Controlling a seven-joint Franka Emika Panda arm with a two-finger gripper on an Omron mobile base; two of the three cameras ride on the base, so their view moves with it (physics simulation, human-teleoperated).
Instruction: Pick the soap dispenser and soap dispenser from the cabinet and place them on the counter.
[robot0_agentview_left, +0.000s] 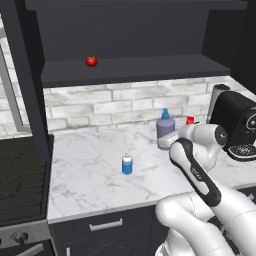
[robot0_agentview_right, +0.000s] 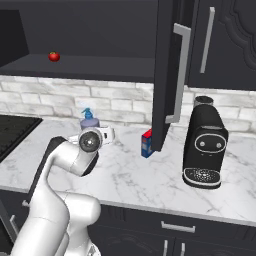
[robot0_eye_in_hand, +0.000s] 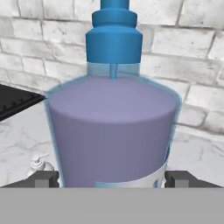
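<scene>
The hand view looks straight at the purple bottle (robot0_eye_in_hand: 111, 131), with the two finger tips (robot0_eye_in_hand: 43, 178) standing wide apart at either side of its base; whether they touch the bottle I cannot tell. At 8 o'clock in that view a small white pump top peeks in over the marble. The left base view adds the small blue bottle (robot0_agentview_left: 127, 164) standing alone on the counter (robot0_agentview_left: 85, 170) at 9 o'clock from the arm, the purple bottle (robot0_agentview_left: 165, 128) at 10 o'clock from the wrist, and a tomato (robot0_agentview_left: 91, 61) on the open cabinet shelf (robot0_agentview_left: 130, 70). The right base view gives the swung-open cabinet door (robot0_agentview_right: 167, 70) with its long bar handle, a black coffee machine (robot0_agentview_right: 204, 147) at 3 o'clock, a small blue box with red top (robot0_agentview_right: 146, 143) beside the door's edge, and the gripper (robot0_agentview_right: 107, 135) reaching toward the wall by the purple bottle (robot0_agentview_right: 89, 120). Count: two pump bottles, one tomato, one coffee machine, one box. Both bottles are upright, long axes vertical, pumps toward 12 o'clock; the purple one is near the brick wall, the blue one stands nearer the counter's front.
</scene>
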